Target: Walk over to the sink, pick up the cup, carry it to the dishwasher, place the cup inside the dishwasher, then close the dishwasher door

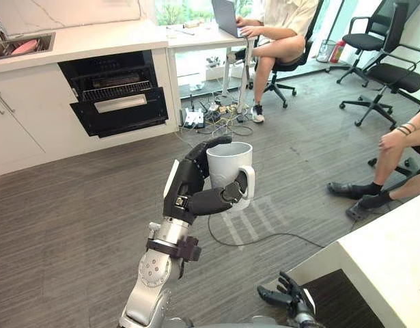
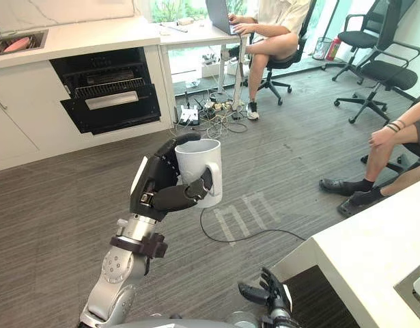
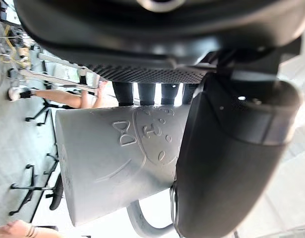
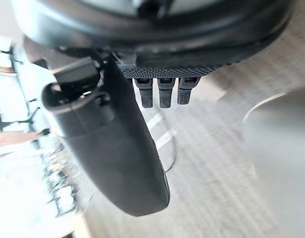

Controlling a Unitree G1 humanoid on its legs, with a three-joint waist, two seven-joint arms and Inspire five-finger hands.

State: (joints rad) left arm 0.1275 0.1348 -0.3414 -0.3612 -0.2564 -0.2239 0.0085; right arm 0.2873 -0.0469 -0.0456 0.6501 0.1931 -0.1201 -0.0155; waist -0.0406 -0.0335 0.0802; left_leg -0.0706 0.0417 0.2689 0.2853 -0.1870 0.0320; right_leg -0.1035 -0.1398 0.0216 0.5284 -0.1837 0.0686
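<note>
A white cup [image 1: 227, 168] with a handle is held upright in mid-air over the floor, and my left hand [image 1: 190, 186] is shut on it. The fingers curl round its far side and the thumb lies across the handle. In the left wrist view the cup [image 3: 112, 168] shows a raised cartoon face, pressed against the thumb [image 3: 226, 158]. My right hand [image 1: 289, 298] hangs low by a white counter with its fingers relaxed and nothing in it. The black dishwasher [image 1: 114, 92] stands in the white cabinets at the back left, its door [image 1: 121, 115] hanging partly open below a rack.
The sink [image 1: 18, 46] sits in the countertop at the far left, with a pink item in it. A seated person [image 1: 278, 34] works at a desk; another person [image 1: 394, 164] sits at the right. Office chairs [image 1: 384, 61], floor cables [image 1: 220, 116] and a white counter [image 1: 380, 260] flank the grey floor.
</note>
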